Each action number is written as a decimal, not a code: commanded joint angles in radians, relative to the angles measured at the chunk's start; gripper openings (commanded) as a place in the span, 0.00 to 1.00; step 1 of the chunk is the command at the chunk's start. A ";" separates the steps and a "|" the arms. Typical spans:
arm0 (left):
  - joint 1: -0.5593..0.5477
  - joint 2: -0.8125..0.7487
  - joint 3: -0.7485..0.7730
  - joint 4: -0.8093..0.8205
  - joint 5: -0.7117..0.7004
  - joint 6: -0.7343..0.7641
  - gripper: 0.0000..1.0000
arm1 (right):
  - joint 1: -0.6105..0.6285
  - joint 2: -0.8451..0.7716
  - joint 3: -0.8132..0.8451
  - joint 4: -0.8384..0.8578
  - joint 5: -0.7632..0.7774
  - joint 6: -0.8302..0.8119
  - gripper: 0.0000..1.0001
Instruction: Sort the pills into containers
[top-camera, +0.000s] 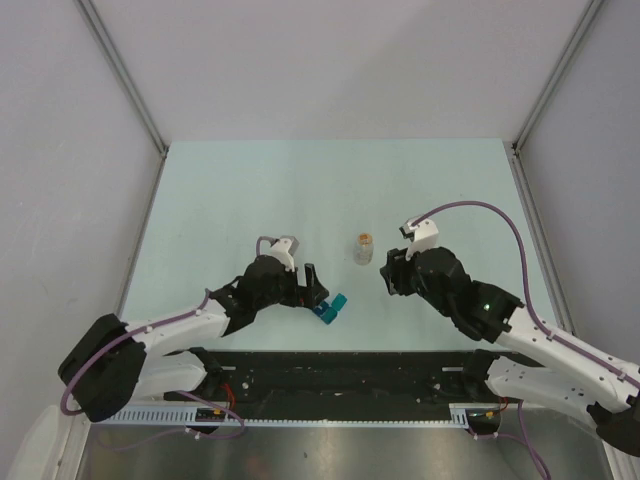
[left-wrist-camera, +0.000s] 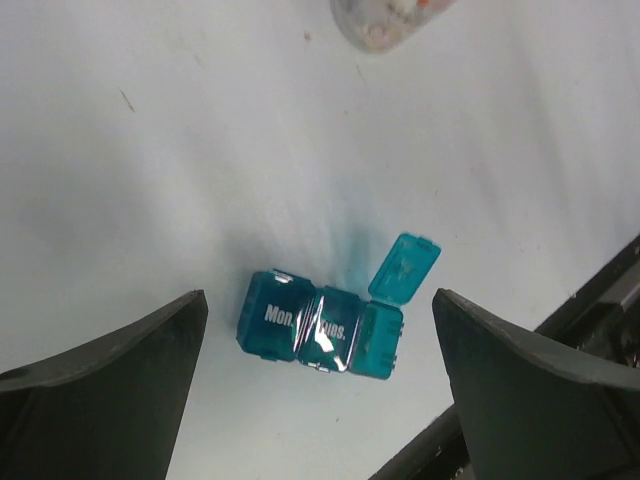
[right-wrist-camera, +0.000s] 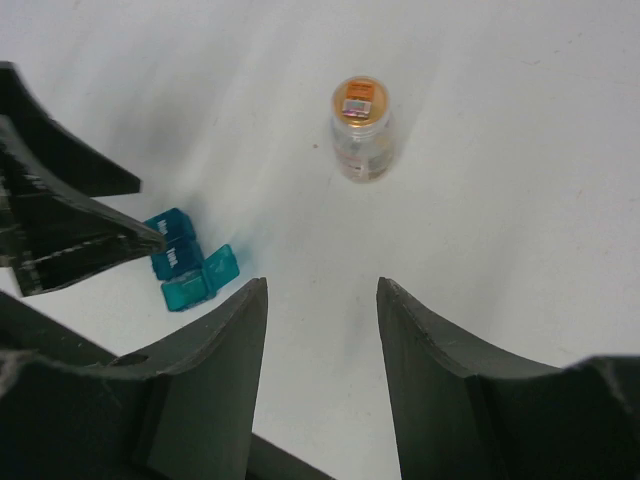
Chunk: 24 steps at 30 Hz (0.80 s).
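Note:
The small bright-blue pill box (top-camera: 331, 307) lies on the table near the front edge. In the left wrist view the pill box (left-wrist-camera: 320, 325) shows compartments marked "Mon." and "Tues." shut, and the end compartment's lid (left-wrist-camera: 405, 268) flipped open. My left gripper (top-camera: 316, 289) is open and empty, hovering just left of and above the box, its jaws spread wider than the box (left-wrist-camera: 318, 300). My right gripper (top-camera: 388, 276) is open and empty, to the right of the box and just to the right of the bottle. No loose pills show on the table.
A small clear bottle with a tan top (top-camera: 364, 248) stands upright behind the box; it also shows in the right wrist view (right-wrist-camera: 362, 130), with pale pieces inside. The black base rail (top-camera: 340, 365) runs along the near edge.

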 joint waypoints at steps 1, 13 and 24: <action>0.003 -0.118 0.120 -0.186 -0.151 0.041 1.00 | -0.111 0.088 0.031 0.080 -0.092 0.047 0.52; 0.003 -0.467 0.123 -0.374 -0.150 -0.017 1.00 | -0.226 0.524 0.231 0.226 -0.224 -0.020 0.82; 0.002 -0.518 0.082 -0.393 -0.130 -0.048 1.00 | -0.240 0.806 0.350 0.240 -0.143 -0.048 0.90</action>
